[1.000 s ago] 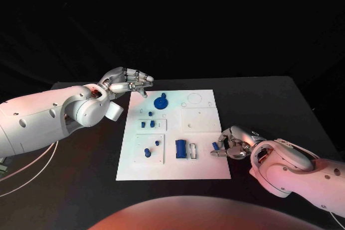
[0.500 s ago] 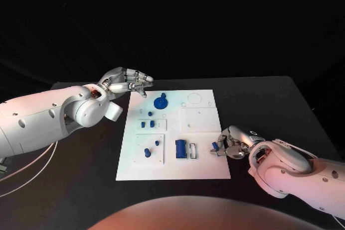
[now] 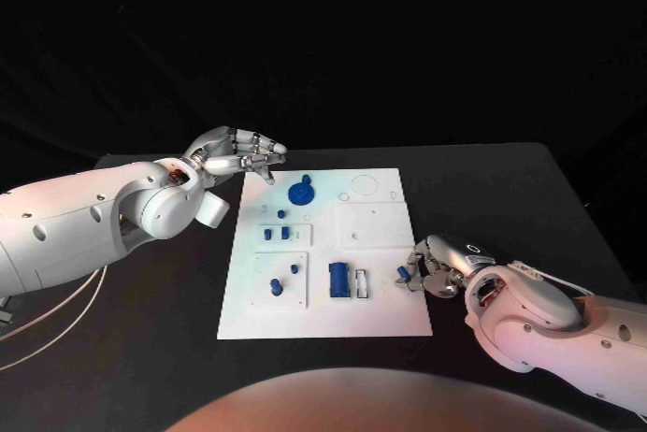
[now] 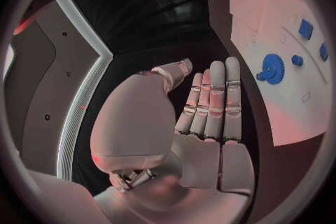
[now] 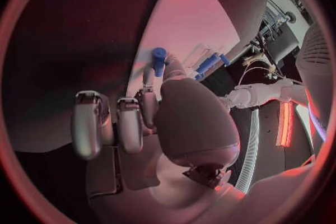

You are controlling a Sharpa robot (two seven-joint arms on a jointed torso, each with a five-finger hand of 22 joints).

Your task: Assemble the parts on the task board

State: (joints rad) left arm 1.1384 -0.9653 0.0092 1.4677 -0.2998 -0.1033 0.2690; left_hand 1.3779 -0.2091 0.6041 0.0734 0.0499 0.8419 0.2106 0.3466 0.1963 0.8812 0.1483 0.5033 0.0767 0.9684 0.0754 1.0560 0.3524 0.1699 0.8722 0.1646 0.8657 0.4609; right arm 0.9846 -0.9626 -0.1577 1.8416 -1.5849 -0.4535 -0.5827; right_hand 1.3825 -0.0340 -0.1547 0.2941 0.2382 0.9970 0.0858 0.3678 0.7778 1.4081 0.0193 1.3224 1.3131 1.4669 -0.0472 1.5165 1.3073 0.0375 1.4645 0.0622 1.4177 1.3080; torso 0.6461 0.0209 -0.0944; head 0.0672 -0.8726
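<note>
The white task board lies in the middle of the black table. A blue gear, a blue block and several small blue pegs sit on it. My right hand is at the board's right edge and pinches a small blue peg between thumb and fingertips. The right wrist view shows that peg sticking up from the fingertips. My left hand hovers by the board's far left corner, fingers stretched out straight, holding nothing. In the left wrist view the left hand hovers with the gear off to its right.
A pale narrow piece stands next to the blue block. One empty square panel and round outlines mark the board's right half. Black table surrounds the board on all sides.
My right wrist has turned a little and the forearm has shifted, while the peg stays at the board's right edge. The left hand has not moved.
</note>
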